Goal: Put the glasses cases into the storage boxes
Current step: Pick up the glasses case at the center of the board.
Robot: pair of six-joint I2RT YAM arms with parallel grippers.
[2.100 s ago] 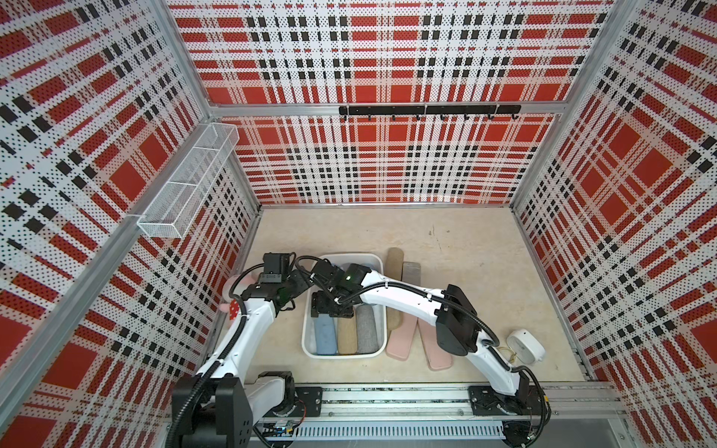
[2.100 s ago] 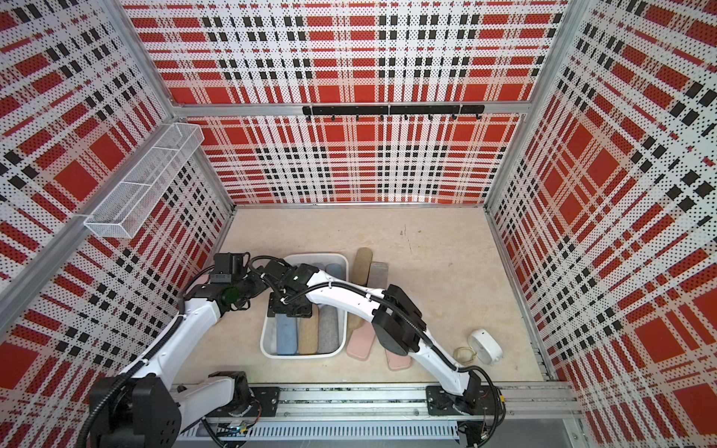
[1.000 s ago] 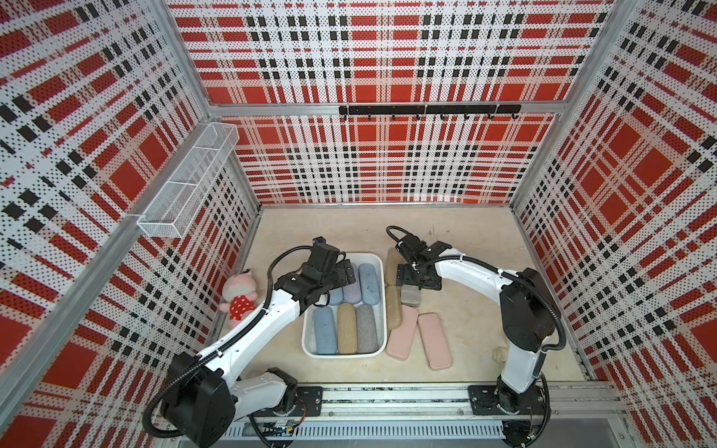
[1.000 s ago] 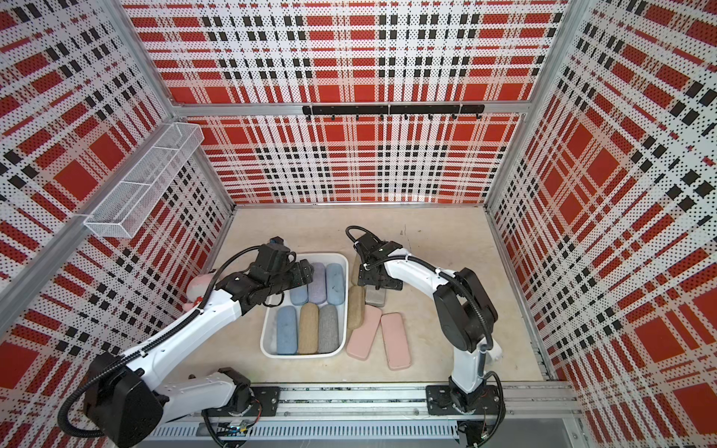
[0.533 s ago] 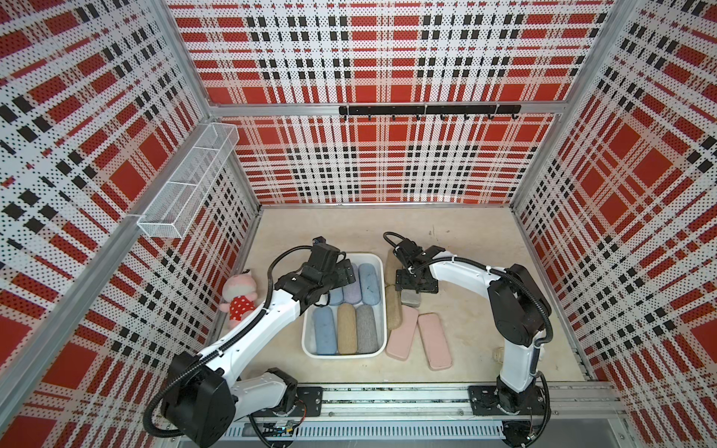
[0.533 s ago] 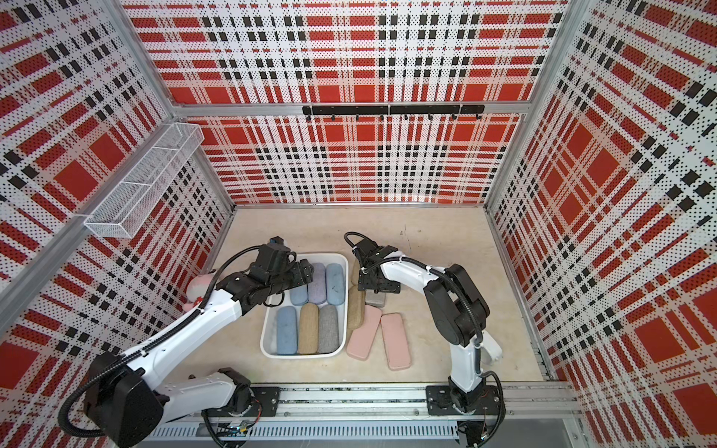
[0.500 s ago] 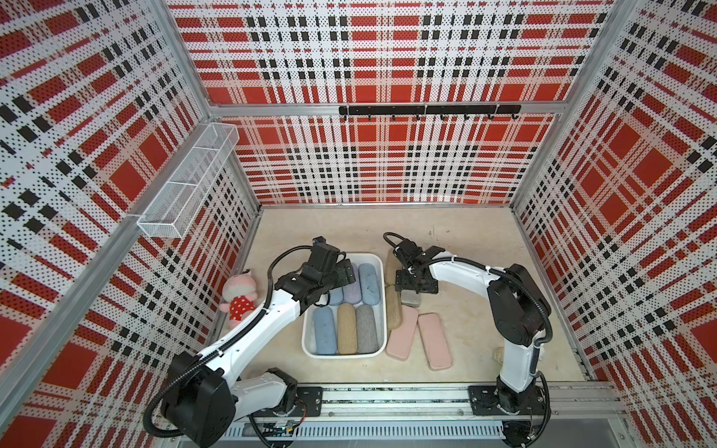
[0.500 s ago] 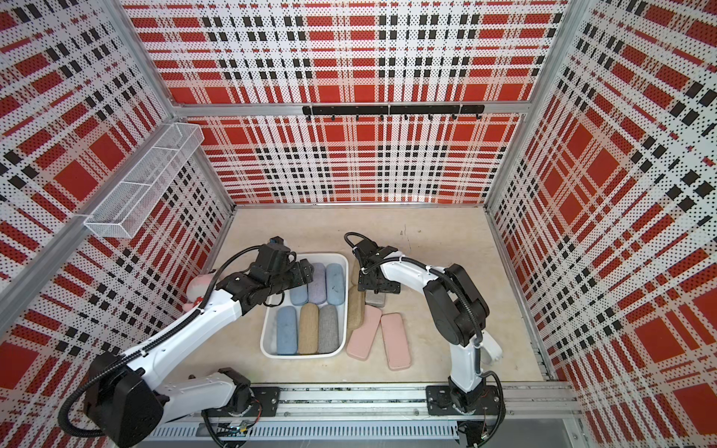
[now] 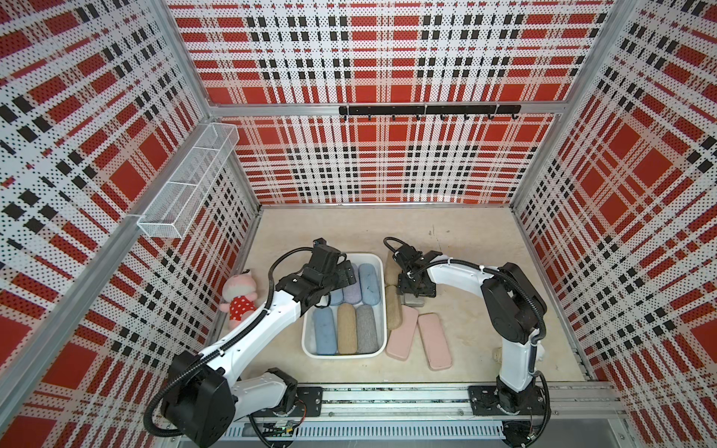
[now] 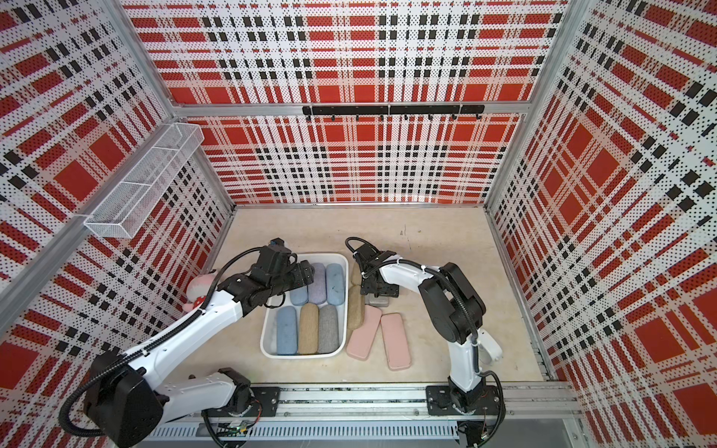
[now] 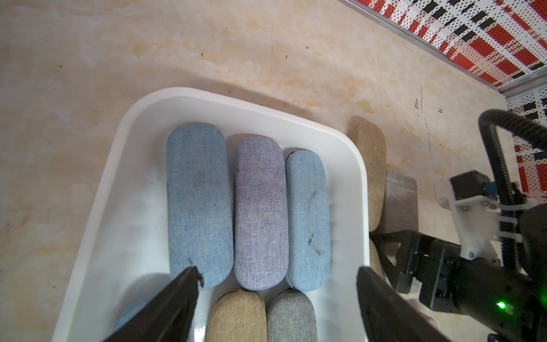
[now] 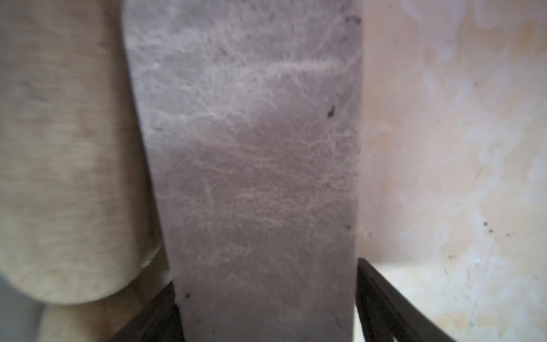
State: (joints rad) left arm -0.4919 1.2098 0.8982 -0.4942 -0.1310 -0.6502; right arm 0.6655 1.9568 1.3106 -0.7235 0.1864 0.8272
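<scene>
Hanging over the white tub (image 11: 124,148), my left pincer (image 11: 276,271) has its two fingers spread wide, and nothing is between them. It is above the back row of the tub. Three glasses cases lie there side by side: a big light blue case (image 11: 198,204), a lavender case (image 11: 260,213) and a small light blue case (image 11: 307,219). Three more lie in the front row: a blue case (image 9: 325,331), a tan case (image 9: 346,327) and a grey cloth case (image 9: 366,327). That makes six cases in the tub.

My right pincer (image 12: 265,272) is down low at the bench (image 9: 465,240), just to the right of the tub. It is closing around the boxy grey case (image 12: 251,148), with one finger at each long side. This case is outside the tub.

Between the boxy grey case and the tub lie two more tan ones, end to end. The far tan case (image 9: 391,267) touches the boxy grey case. The near tan case (image 9: 394,312) lies along the tub's right side.

Closer to my base lie two flat ones on the bench. The left pink case (image 9: 401,333) is just beside the tub. The right pink case (image 9: 438,341) is near it.

A plush toy (image 9: 240,294) in a red dotted dress sits by the left wall. A mesh basket (image 9: 186,182) hangs high on that wall.
</scene>
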